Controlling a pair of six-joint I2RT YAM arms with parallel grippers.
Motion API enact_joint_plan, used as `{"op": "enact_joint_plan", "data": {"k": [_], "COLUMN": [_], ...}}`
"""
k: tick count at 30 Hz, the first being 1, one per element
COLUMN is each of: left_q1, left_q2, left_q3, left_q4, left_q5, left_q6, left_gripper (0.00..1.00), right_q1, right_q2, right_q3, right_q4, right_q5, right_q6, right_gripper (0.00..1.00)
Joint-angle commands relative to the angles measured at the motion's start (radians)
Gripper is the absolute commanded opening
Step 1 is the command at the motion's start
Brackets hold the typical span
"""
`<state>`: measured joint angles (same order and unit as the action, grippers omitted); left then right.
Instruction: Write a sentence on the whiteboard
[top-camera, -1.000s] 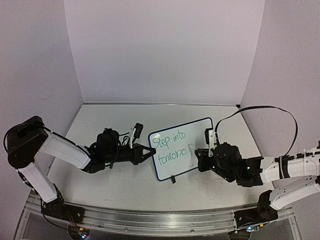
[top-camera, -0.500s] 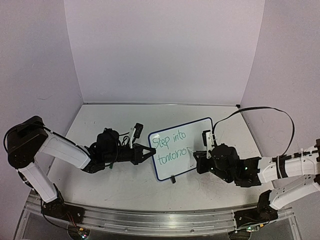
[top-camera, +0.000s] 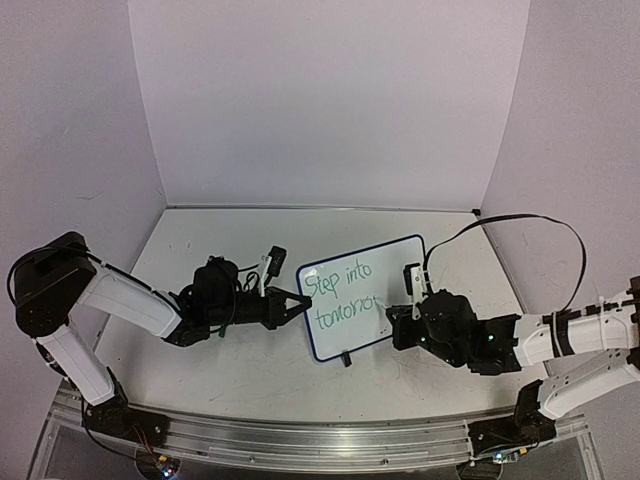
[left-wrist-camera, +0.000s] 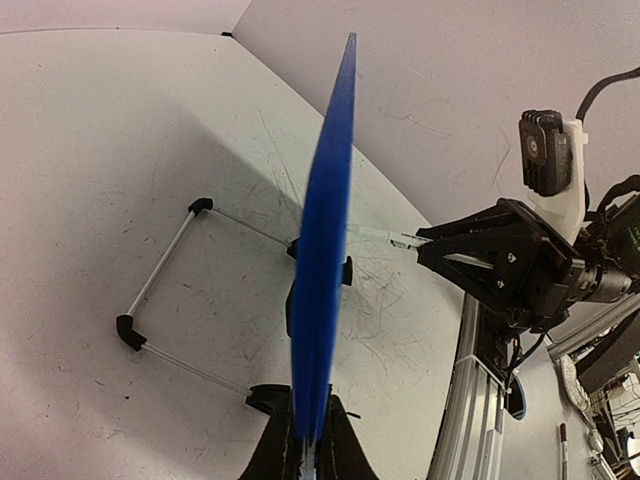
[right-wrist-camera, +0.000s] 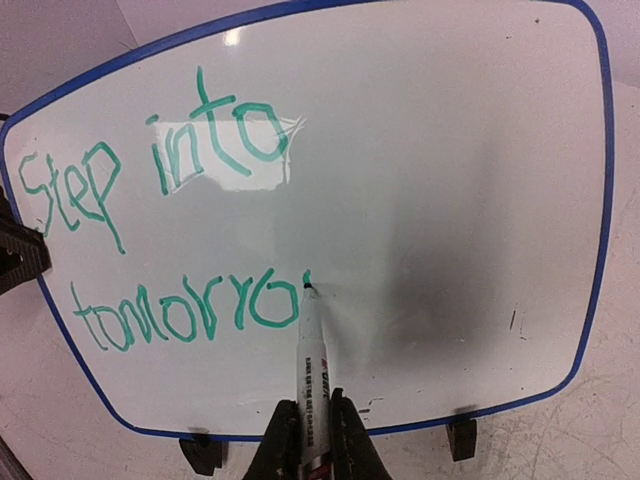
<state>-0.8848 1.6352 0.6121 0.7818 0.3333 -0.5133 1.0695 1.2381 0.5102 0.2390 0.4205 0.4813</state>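
Observation:
The whiteboard (top-camera: 363, 296) stands tilted at mid-table, white with a blue rim (right-wrist-camera: 602, 200) and black feet (right-wrist-camera: 461, 438). My left gripper (top-camera: 297, 303) is shut on the whiteboard's left edge; in the left wrist view the rim (left-wrist-camera: 325, 250) runs edge-on from between the fingers. The sentence (right-wrist-camera: 150, 180) in green reads "Step into" over "tomorro" (right-wrist-camera: 185, 312), with a short new stroke after the last "o". My right gripper (right-wrist-camera: 313, 432) is shut on a white marker (right-wrist-camera: 311, 365), whose tip touches the board at that stroke. The right gripper (top-camera: 395, 316) sits at the board's lower right.
The board's wire stand (left-wrist-camera: 165, 270) rests on the scuffed white tabletop (top-camera: 220, 240) behind it. Purple walls close in the back and sides. An aluminium rail (top-camera: 300, 435) runs along the near edge, and a black cable (top-camera: 530, 222) loops over the right arm.
The right gripper has shifted slightly along the board with the marker, which has started a new green stroke after "tomorro". The left arm and board have stayed still.

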Motion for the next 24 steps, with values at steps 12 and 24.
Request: {"op": "enact_joint_plan", "data": {"k": [12, 24], "left_q1": [0.005, 0.004], "left_q2": [-0.014, -0.015], "left_q3": [-0.001, -0.004], "left_q4": [-0.049, -0.05], "left_q5": [-0.019, -0.018], "left_q6": [0.009, 0.008], "left_gripper": [0.0, 0.0], "right_q1": [-0.001, -0.001], "right_q2": [-0.007, -0.001], "right_q3": [-0.008, 0.003], "right_q4": [-0.07, -0.071], "right_q5": [-0.014, 0.004], "right_q6": [0.065, 0.067], "right_gripper": [0.0, 0.0]}}
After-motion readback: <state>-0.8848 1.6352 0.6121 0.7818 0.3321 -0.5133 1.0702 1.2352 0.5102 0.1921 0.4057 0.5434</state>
